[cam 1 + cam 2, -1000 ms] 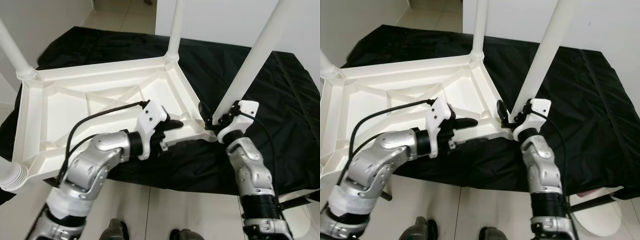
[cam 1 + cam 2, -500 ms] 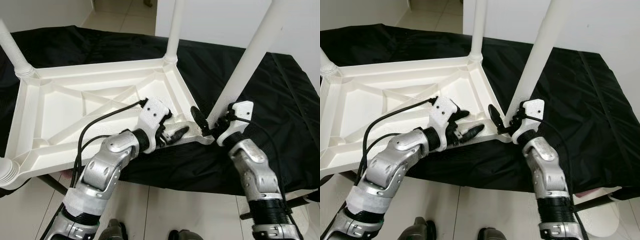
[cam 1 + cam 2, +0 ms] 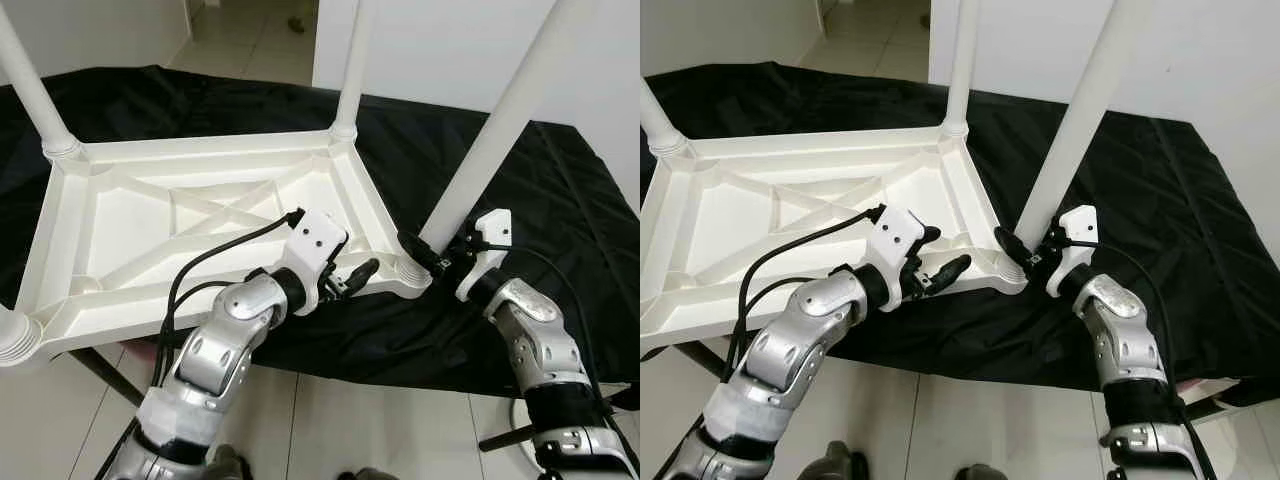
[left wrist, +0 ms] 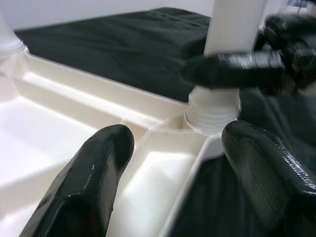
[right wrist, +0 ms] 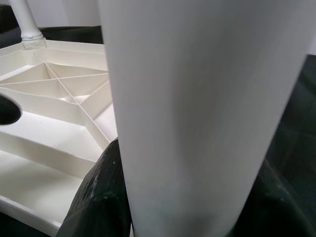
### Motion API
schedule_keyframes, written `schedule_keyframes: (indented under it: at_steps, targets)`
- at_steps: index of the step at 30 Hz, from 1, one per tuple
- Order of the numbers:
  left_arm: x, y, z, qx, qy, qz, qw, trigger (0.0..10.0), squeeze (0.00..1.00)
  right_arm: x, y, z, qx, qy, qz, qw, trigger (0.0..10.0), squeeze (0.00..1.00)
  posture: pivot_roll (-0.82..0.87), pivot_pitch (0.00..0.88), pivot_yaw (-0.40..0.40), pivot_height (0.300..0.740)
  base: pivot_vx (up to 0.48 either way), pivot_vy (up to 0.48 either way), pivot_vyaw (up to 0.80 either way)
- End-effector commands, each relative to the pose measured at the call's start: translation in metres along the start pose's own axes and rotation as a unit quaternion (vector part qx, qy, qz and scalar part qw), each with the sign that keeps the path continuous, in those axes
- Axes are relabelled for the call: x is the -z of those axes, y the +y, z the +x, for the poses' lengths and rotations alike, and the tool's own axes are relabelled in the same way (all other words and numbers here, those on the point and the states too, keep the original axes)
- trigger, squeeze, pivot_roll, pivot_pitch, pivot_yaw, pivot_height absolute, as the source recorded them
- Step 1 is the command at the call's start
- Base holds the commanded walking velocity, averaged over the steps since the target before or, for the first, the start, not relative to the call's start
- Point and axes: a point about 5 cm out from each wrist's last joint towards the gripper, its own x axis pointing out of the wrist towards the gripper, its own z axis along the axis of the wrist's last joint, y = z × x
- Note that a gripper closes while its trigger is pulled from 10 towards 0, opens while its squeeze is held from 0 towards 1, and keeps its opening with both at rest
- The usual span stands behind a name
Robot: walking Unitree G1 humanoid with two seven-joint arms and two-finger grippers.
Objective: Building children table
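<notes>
1. Our left gripper, fingers apart, hovers at the near edge of the upturned tabletop.
2. Our right gripper clasps the leg just above the near right corner socket.
3. We judge that we're seating this leg; next, twist or press it home while steadying the rim.
4. Tabletop lies on a black cloth; beyond it, a white wall and a tiled floor.

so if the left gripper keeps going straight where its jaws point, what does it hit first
Probably the threaded base of the near-right table leg, where the right gripper clamps it; the left gripper straddles the tabletop rim.
</notes>
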Motion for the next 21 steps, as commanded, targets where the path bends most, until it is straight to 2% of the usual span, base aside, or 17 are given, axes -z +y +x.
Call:
schedule_keyframes:
  at_steps: [1,3,4,5,7,8,9,10,13,16,19,21]
  targets:
    - [0.005,0.002,-0.004,-0.026,0.006,0.012,1.000,10.0,0.00,0.005,-0.007,-0.004,0.011,0.016,-0.001,1.000,0.0,0.00,0.04,0.008,-0.067,0.740,0.000,0.000,0.00]
    - [0.005,0.002,-0.004,-0.026,0.006,0.012,1.000,10.0,0.00,0.005,-0.007,-0.004,0.011,0.016,-0.001,1.000,0.0,0.00,0.04,0.008,-0.067,0.740,0.000,0.000,0.00]
    - [0.007,0.005,-0.006,-0.033,0.008,0.027,0.999,10.0,0.00,0.005,-0.010,-0.005,0.033,0.013,-0.004,0.999,0.0,0.00,0.04,0.007,-0.066,0.740,0.000,0.000,0.00]
    - [0.008,0.007,-0.008,-0.039,0.011,0.030,0.999,10.0,0.00,0.004,-0.013,-0.006,0.063,0.007,-0.003,0.998,1.4,0.00,0.05,0.007,-0.067,0.740,0.000,0.000,0.00]
    - [0.008,0.007,-0.008,-0.039,0.011,0.030,0.999,10.0,0.00,0.004,-0.013,-0.006,0.063,0.007,-0.003,0.998,1.4,0.00,0.05,0.007,-0.067,0.740,0.000,0.000,0.00]
    - [0.009,0.009,-0.010,-0.048,0.009,0.034,0.998,10.0,0.00,0.004,-0.013,-0.007,0.126,-0.002,0.001,0.992,0.6,0.00,0.05,0.012,-0.070,0.740,0.000,0.000,0.00]
    - [0.009,0.009,-0.010,-0.049,0.009,0.034,0.998,10.0,0.00,0.005,-0.013,-0.007,0.141,-0.004,0.000,0.990,0.6,0.00,0.05,0.012,-0.070,0.740,0.000,0.000,0.00]
    - [0.009,0.009,-0.010,-0.048,0.010,0.029,0.998,10.0,0.00,0.007,-0.006,-0.005,0.162,-0.002,0.007,0.987,10.0,0.00,0.05,0.018,-0.075,0.740,0.000,0.000,0.00]
    - [0.011,0.009,-0.011,-0.048,0.012,0.025,0.998,10.0,0.00,0.010,0.003,-0.003,0.197,-0.001,0.017,0.980,10.0,0.00,0.05,0.022,-0.077,0.740,0.000,0.000,0.00]
    - [0.015,0.007,-0.011,-0.035,0.019,0.012,0.999,10.0,0.00,0.011,0.024,0.003,0.230,-0.011,0.042,0.972,10.0,0.00,0.05,0.033,-0.082,0.740,0.000,0.000,0.00]
    - [0.015,0.007,-0.011,-0.029,0.015,0.012,0.999,10.0,0.00,0.012,0.029,0.004,0.250,-0.009,0.053,0.967,10.0,0.00,0.05,0.035,-0.081,0.740,0.000,0.000,0.00]
    - [0.015,0.007,-0.010,-0.026,0.013,0.021,0.999,10.0,0.00,0.012,0.037,0.007,0.282,-0.012,0.062,0.957,10.0,0.00,0.05,0.037,-0.076,0.740,0.000,0.000,0.00]
